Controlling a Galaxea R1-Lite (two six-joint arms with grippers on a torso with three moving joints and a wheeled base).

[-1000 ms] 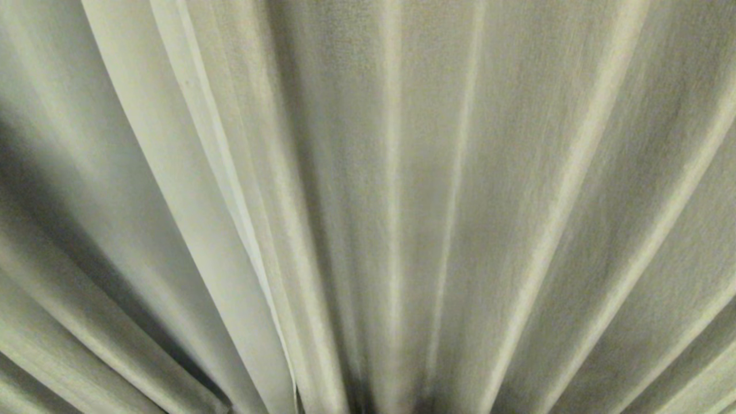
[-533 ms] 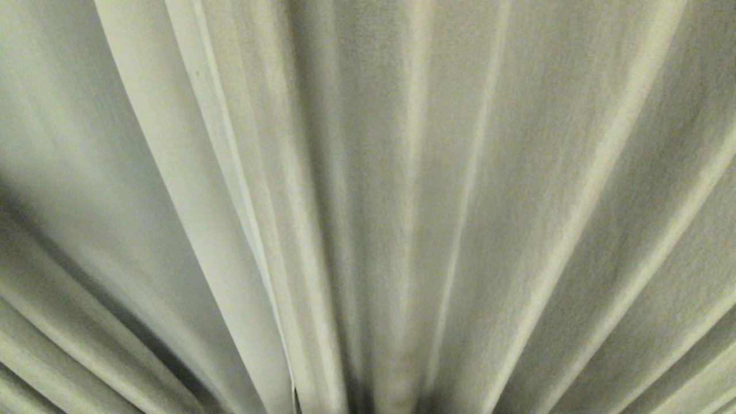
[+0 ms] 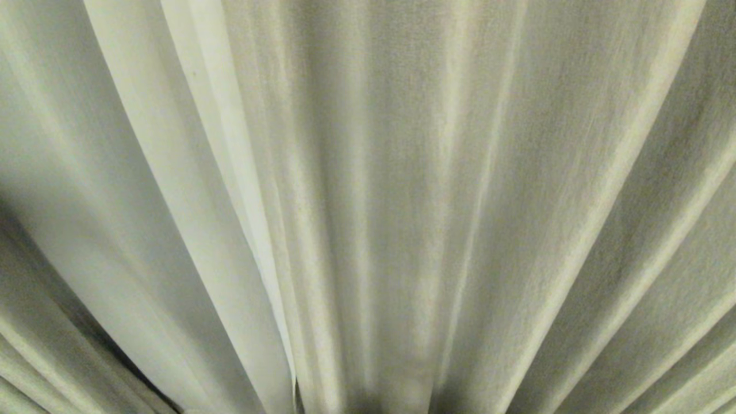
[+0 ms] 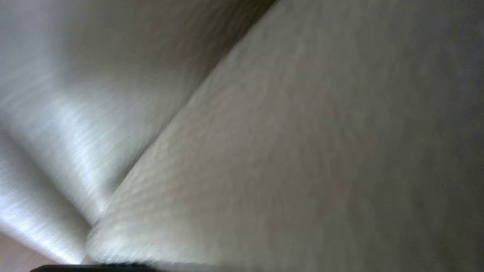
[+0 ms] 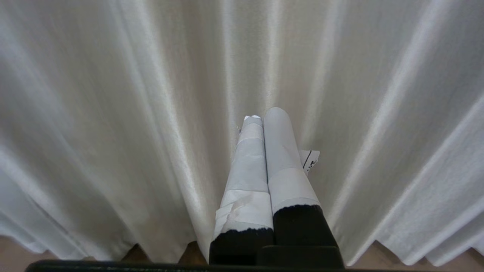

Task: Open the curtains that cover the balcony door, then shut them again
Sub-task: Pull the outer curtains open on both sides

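Curtains [image 3: 402, 172] drape soft, light | we'd pinch the pale leading edge | right hand [image 5: 264, 117] closed, empty | left hand closed, unseen.

cream-beige pleated curtains [image 3: 437, 190]

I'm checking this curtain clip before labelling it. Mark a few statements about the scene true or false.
1. The cream-beige pleated woven curtains fill the head view. True.
2. The balcony door's glass shows between the panels. False: only fabric is visible.
3. The right claw has its taped fingers pressed together. True.
4. The right claw grips a fold of curtain. False: it holds nothing.
5. A paler sheer strip lies left of centre in the head view. True.
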